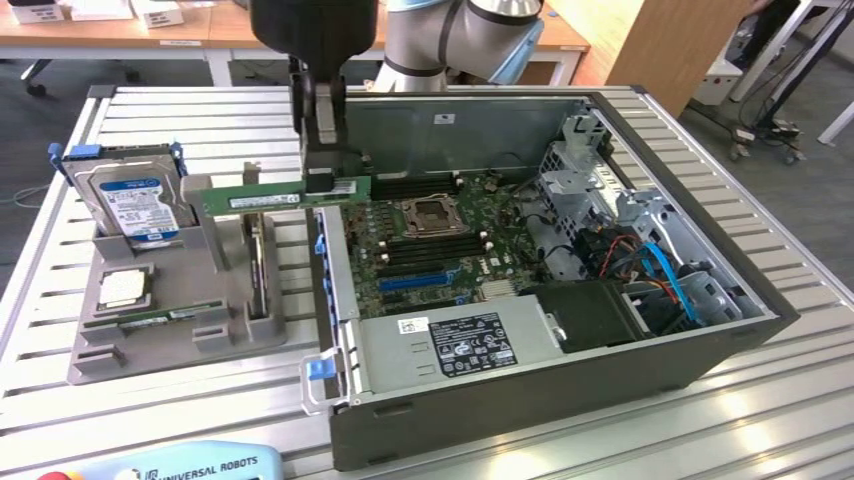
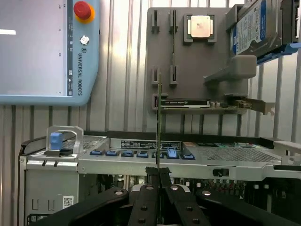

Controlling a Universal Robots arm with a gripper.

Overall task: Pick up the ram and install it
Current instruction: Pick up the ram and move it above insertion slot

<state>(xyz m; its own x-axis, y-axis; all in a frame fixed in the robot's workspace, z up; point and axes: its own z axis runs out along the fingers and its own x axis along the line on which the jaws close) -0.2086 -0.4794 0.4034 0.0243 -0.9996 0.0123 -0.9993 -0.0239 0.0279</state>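
- The pincer [image 1: 324, 178] is clamped on one end of the ram [image 1: 267, 199], pressing its flat faces so the stick hangs level, long edge down.
- The ram hovers over the computer case's [image 1: 561, 390] side wall, reaching out above the gray holder [image 1: 160, 345] just beside the case.
- That level hold likely suits the long slots [image 1: 430, 246] inside the case.

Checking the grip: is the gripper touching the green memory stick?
Touching. In the wrist view the gripper clamps both faces of the memory stick, seen edge-on.
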